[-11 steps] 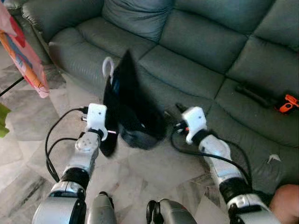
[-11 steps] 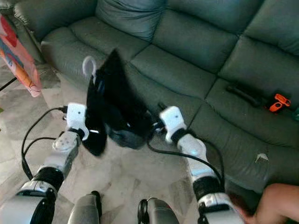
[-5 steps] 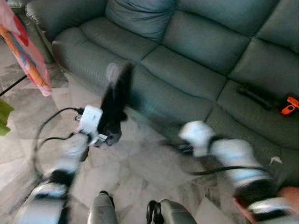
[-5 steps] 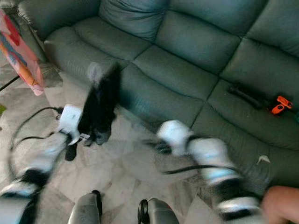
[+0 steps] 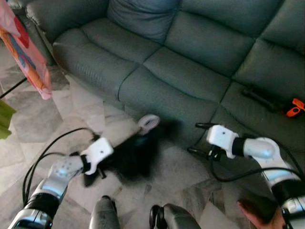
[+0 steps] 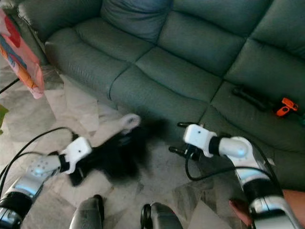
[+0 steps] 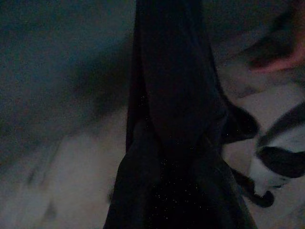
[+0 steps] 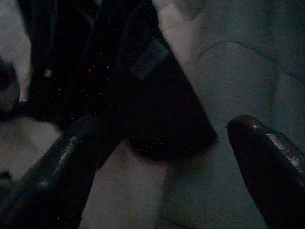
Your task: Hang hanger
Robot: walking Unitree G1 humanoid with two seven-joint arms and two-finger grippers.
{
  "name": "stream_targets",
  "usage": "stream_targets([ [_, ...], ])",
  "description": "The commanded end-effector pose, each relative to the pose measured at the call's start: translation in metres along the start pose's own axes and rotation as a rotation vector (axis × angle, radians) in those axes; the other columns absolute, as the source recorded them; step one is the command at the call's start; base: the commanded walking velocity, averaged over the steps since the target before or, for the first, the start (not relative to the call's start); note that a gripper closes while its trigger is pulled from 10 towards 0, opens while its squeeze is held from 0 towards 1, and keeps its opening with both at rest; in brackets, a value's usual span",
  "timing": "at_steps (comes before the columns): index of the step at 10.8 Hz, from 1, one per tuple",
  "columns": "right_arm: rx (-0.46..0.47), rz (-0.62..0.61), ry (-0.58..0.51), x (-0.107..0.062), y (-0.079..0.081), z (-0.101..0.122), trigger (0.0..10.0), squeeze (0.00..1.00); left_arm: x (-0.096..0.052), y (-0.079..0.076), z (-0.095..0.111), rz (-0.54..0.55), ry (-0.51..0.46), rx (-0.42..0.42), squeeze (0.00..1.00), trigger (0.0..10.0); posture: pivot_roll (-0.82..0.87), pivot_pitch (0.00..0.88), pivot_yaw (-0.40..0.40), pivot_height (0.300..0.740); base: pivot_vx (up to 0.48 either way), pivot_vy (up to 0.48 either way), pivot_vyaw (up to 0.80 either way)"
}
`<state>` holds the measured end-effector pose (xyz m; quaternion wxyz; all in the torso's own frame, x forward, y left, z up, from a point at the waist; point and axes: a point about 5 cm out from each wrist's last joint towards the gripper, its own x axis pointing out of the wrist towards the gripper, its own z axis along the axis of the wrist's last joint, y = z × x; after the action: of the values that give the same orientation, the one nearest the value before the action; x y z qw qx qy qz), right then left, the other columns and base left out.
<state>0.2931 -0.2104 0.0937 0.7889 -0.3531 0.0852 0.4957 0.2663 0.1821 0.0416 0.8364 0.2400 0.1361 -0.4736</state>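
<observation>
Marble floor tiles [image 5: 28, 119] spread before a grey-green leather sofa [image 5: 190, 71]. Nearest, the left pincer [image 5: 90, 179] sits low over the floor, its fingers closed on dark cloth. A black garment [image 5: 136, 157], blurred, stretches from that pincer toward the sofa's base, with the pale hook of the hanger [image 5: 148, 122] poking out at its far end, just above the tiles. To the right, the right pincer [image 5: 198, 138] points across at the garment, apart from it; in the right wrist view its two black fingers [image 8: 57, 167] stand wide with nothing between them. A person's foot [image 5: 259, 217] shows at the near right edge. Farther off, a black object [image 5: 259, 98] and an orange one [image 5: 295, 107] lie on the sofa seat. Pink-and-orange fabric [image 5: 24, 52] hangs at far left.
</observation>
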Motion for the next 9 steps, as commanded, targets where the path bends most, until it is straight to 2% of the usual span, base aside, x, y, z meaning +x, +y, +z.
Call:
stream_targets([
  [1,-0.034,0.067,0.014,0.002,0.001,0.001,10.0,1.00,0.005,-0.006,0.019,-0.082,-0.092,0.060,0.00,0.0,-0.01,0.161,-0.086,0.740,0.000,0.000,0.00],
  [4,-0.096,0.202,0.040,0.009,-0.009,0.008,10.0,1.00,0.005,-0.020,0.030,-0.212,-0.136,0.093,0.00,0.0,0.00,0.158,-0.086,0.740,0.000,0.000,0.00],
  [5,-0.075,0.221,0.042,0.010,-0.009,0.007,10.0,1.00,0.005,-0.021,0.031,-0.221,-0.139,0.090,0.00,0.0,0.00,0.158,-0.085,0.740,0.000,0.000,0.00],
  [6,0.031,0.317,0.068,0.011,-0.004,0.000,0.0,1.00,0.007,-0.024,0.036,-0.239,-0.152,0.098,0.00,0.0,0.00,0.158,-0.084,0.740,0.000,0.000,0.00],
  [7,0.102,0.408,0.100,0.010,0.003,-0.007,0.0,0.00,0.008,-0.025,0.039,-0.250,-0.157,0.101,0.00,0.0,0.00,0.158,-0.084,0.740,0.000,0.000,0.00],
  [9,0.119,0.468,0.107,0.015,0.008,-0.009,0.0,0.00,0.009,-0.025,0.042,-0.260,-0.166,0.098,0.00,0.0,0.01,0.159,-0.082,0.740,0.000,0.000,0.00],
])
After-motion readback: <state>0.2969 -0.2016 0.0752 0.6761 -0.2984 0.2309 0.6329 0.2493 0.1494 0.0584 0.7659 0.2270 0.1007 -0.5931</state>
